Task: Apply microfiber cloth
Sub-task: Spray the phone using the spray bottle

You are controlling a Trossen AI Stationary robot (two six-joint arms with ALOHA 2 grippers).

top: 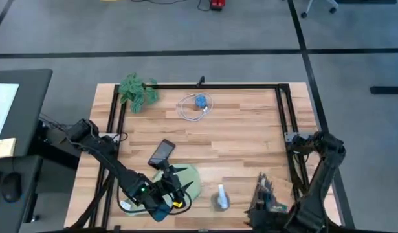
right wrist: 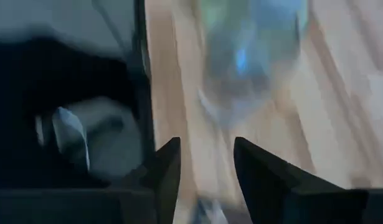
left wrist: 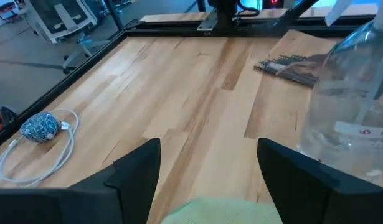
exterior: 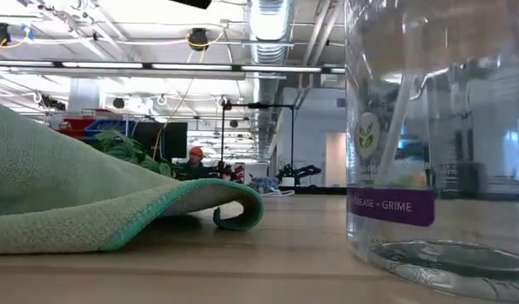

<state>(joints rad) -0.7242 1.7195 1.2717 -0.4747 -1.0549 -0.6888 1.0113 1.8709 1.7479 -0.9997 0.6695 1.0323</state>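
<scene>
- High view: the cloth (top: 186, 181) lies near the table's (top: 244, 136) front edge, left of centre, partly covered by the left gripper (top: 169, 188), so its outline and long axis cannot be made out. A phone (top: 162, 153) lies just behind the cloth, tilted, its long axis running from front-left to back-right. A clear bottle (top: 221, 198) stands just right of the cloth. A plant (top: 138, 91) sits at the back left corner, and a white cable (top: 194, 108) with a blue ball lies near the back edge. The right gripper (top: 266, 197) is moving at the front right, beside a small dark bundle; from above I cannot tell its state.
- Low view: the cloth (exterior: 90, 203) fills the left, one edge curled up and over into a roll. The bottle (exterior: 436, 135) is cut off on the right, the room showing through it. A person shows far off.
- Left wrist view: the left gripper (left wrist: 208, 168) is spread, grasping nothing; a strip of cloth (left wrist: 222, 210) shows below it, mostly cut off. The bottle (left wrist: 353, 106) stands close by, and the cable (left wrist: 45, 146) is farther off.
- Right wrist view: blurred; the right gripper (right wrist: 207, 165) has a gap between its fingers, with the bottle (right wrist: 253, 56) ahead.
</scene>
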